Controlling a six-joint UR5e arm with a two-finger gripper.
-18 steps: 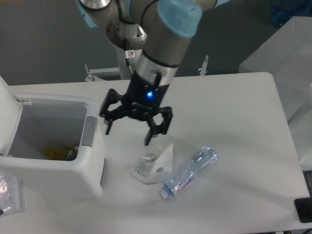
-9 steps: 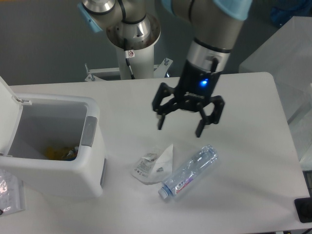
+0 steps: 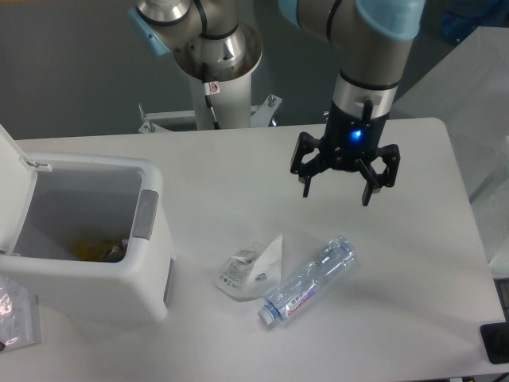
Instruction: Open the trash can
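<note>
The white trash can stands at the left of the table with its lid swung up and back. Its inside shows, with some yellow scraps at the bottom. A grey push-button sits on its right rim. My gripper hangs open over the table to the right, well away from the can, with nothing between its fingers. A blue light glows on its wrist.
A crumpled white wrapper and a clear plastic bottle lie on the table below the gripper. A clear bag lies at the left edge by the can. The arm's base stands behind the table.
The gripper has moved right, from beside the trash can to the right half of the table, staying open. The can's lid stays up throughout.
</note>
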